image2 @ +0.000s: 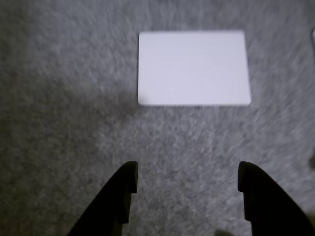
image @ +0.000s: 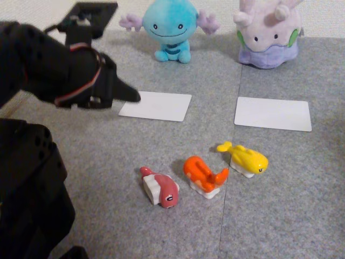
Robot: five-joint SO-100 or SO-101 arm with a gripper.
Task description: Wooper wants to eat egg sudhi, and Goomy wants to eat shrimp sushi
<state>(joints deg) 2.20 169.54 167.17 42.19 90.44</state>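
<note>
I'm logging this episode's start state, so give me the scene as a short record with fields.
surface: grey carpet tiles
plush left in fixed view: Wooper, behind a white card
plush right in fixed view: Goomy, behind another white card
toy row, left to right in fixed view: pink-red sushi toy, shrimp sushi, egg sudhi
end effector: open, holding nothing, above the carpet near a white card
sushi placed on cards: none yet

A white card (image2: 193,68) lies flat on the grey carpeted counter (image2: 59,98), and the hand (image2: 187,179), below the card, holds its two black fingers (image2: 123,191) apart, empty.
</note>
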